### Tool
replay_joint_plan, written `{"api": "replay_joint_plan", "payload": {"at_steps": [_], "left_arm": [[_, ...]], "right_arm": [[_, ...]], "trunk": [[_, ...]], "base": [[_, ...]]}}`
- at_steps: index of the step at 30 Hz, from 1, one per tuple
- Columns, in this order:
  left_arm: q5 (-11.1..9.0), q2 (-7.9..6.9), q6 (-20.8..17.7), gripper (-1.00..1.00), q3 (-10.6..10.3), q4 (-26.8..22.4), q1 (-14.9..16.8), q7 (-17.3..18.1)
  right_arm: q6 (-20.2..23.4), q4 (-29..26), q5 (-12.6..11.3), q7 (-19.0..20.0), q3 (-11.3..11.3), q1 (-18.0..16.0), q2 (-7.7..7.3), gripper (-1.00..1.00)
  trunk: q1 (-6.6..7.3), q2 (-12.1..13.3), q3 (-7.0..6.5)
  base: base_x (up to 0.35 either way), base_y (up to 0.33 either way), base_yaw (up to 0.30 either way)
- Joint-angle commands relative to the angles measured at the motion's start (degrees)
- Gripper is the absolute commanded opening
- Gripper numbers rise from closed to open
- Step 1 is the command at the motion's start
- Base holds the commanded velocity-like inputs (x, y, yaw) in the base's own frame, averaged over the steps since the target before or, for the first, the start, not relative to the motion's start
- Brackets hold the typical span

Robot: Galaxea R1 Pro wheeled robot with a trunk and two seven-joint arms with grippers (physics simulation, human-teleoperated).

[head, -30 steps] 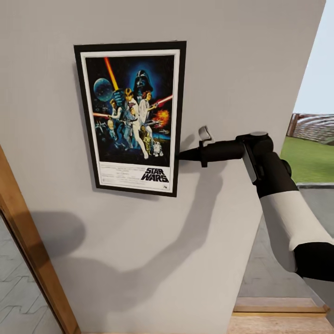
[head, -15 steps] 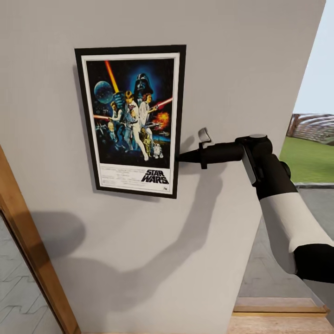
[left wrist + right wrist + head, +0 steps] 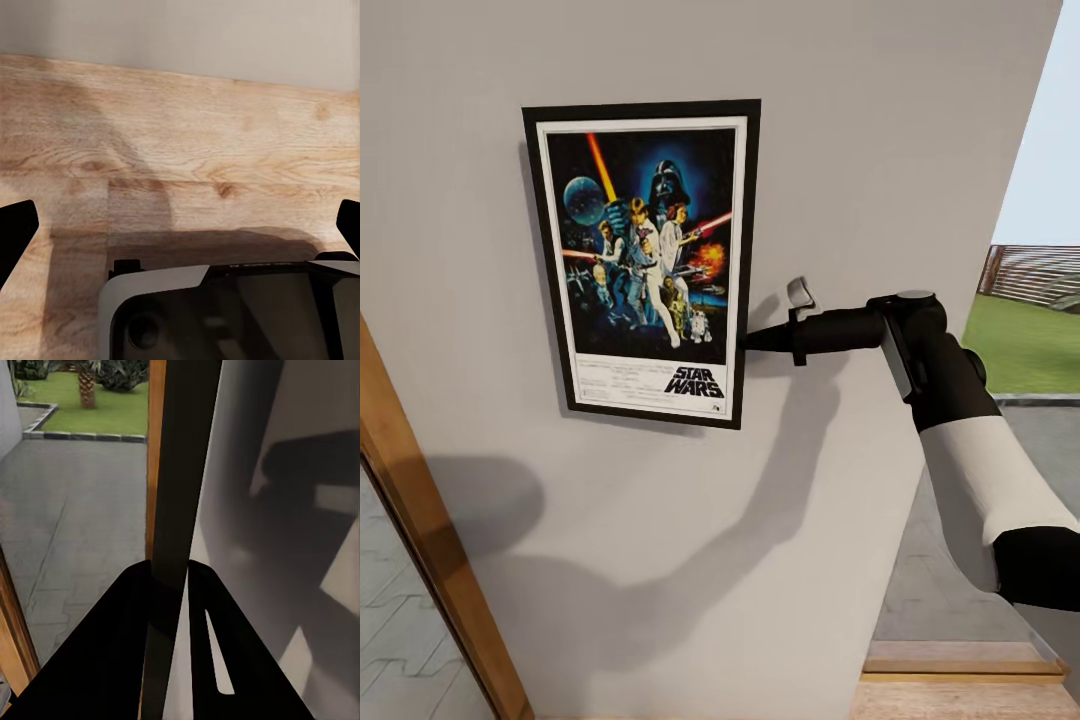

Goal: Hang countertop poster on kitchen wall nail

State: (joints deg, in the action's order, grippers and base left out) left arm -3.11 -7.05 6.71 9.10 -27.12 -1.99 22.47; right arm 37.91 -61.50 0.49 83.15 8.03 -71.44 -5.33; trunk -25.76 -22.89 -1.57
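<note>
Hanging looks like the step in hand: the poster (image 3: 645,262) sits flat against the wall (image 3: 880,120), the right gripper (image 3: 752,338) pinching its right edge, so next it likely calls for letting go gently.

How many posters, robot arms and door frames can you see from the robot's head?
Posters: 1, the poster against the wall.
Robot arms: 1, its right tool pinching the poster's edge.
Wooden door frames: 1, the door frame.
Total: 3.
</note>
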Motion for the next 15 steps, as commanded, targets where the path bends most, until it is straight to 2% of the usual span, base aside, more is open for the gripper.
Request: {"api": "replay_joint_plan", "payload": {"at_steps": [1,15], "left_arm": [[-0.32,0.02,-0.08,1.0,0.17,-0.03,-0.03,0.39],[-0.32,0.02,-0.05,1.0,0.19,-0.03,-0.03,0.39]], "right_arm": [[0.76,0.0,0.03,0.26,0.06,-0.02,-0.03,-1.0],[0.76,0.07,-0.03,0.25,0.06,-0.02,-0.03,-1.0]], "trunk": [[-0.02,-0.03,0.01],[-0.02,-0.03,0.01]], "base": [[0.0,0.0,0.0],[0.0,0.0,0.0]]}}
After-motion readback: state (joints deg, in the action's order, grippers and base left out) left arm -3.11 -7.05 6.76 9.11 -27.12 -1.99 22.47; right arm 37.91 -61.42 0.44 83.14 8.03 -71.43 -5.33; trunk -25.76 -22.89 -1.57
